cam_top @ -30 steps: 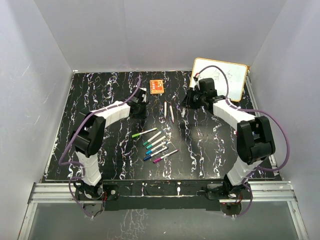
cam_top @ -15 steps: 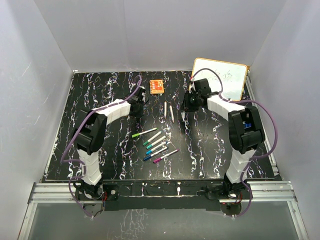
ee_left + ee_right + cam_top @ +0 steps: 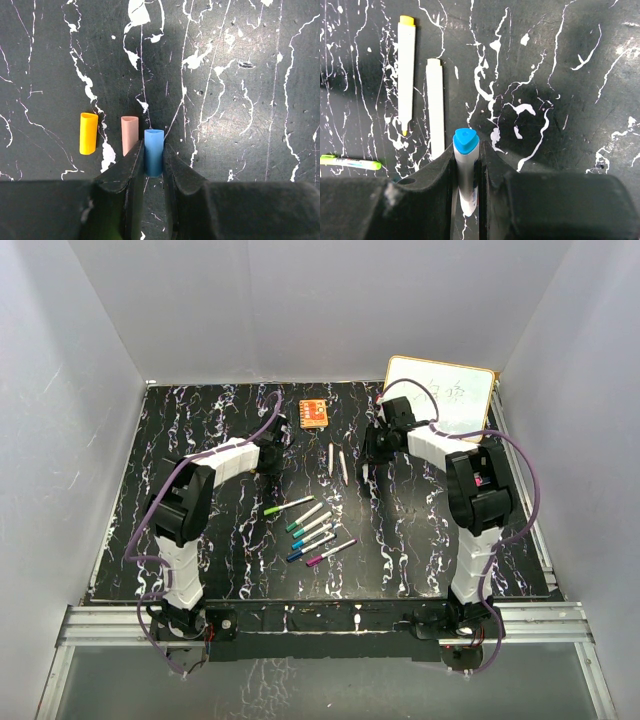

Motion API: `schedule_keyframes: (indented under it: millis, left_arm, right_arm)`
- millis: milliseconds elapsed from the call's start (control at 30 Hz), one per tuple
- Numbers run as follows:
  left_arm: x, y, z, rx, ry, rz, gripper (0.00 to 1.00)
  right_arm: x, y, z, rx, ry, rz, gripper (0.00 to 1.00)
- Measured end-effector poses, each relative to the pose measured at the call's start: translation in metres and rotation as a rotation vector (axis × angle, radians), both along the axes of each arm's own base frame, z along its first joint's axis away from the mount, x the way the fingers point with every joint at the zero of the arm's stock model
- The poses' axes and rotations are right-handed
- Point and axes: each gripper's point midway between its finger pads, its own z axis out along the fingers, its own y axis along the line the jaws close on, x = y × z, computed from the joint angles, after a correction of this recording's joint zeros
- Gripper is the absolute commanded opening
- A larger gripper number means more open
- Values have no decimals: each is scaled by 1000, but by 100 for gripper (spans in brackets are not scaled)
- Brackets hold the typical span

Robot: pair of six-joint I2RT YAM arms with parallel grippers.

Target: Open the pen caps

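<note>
While barely parted, left gripper (image 3: 152, 156) tight on blue cap (image 3: 154, 147) — right gripper (image 3: 466, 159) on blue-ended pen (image 3: 466, 175).

Nine pens (image 3: 311, 546): six capped in a near cluster, two uncapped farther off, one blue-ended at right. Three caps (image 3: 130, 135) at left: yellow, pink, blue. One orange block (image 3: 314, 413). One whiteboard (image 3: 465, 400).

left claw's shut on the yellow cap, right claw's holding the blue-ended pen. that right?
One thing is wrong: the left wrist view shows the left claw shut on the blue cap, not the yellow one. The yellow cap lies loose to the side, next to the pink cap. The rest holds: the right claw is holding the blue-ended pen.
</note>
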Motion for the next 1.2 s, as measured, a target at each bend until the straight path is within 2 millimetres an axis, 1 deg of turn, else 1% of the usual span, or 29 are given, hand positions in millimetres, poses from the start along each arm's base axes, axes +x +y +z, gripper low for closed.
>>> schedule_keyframes:
  millis: [200,433,567,600,633,800,933,1033,1100,1133,1200]
  left_arm:
    - [1,0,0,0,-4,-3,10]
    - [1,0,0,1,-3,-3,17]
    - [1,0,0,-1,-3,-2,23]
    - [1,0,0,-2,-3,-1,27]
    - [1,0,0,-2,-3,-1,29]
    - [0,-1,0,-8,-1,1,32]
    - [0,-2,0,-11,1,0,32]
    - [-1,-2,1,-14,3,2,33]
    - [-2,-2,6,-22,1,3,33]
    - [-4,-3,11,-31,-4,0,33]
    - [-6,-5,28,-60,-30,-5,34]
  right_arm:
    - [0,-1,-12,-11,25,-2,0]
    - [2,-1,-19,-16,37,-4,0]
    - [4,1,-19,-11,34,-2,0]
    - [5,1,-19,-11,34,-2,0]
    - [5,1,-19,-11,33,-2,1]
    - [5,2,-19,-7,34,1,10]
    - [4,2,-19,-4,35,2,21]
    - [4,3,-18,4,37,2,26]
    - [4,5,-17,14,37,5,31]
    - [4,6,-17,21,37,6,31]
    - [5,8,-15,33,36,8,31]
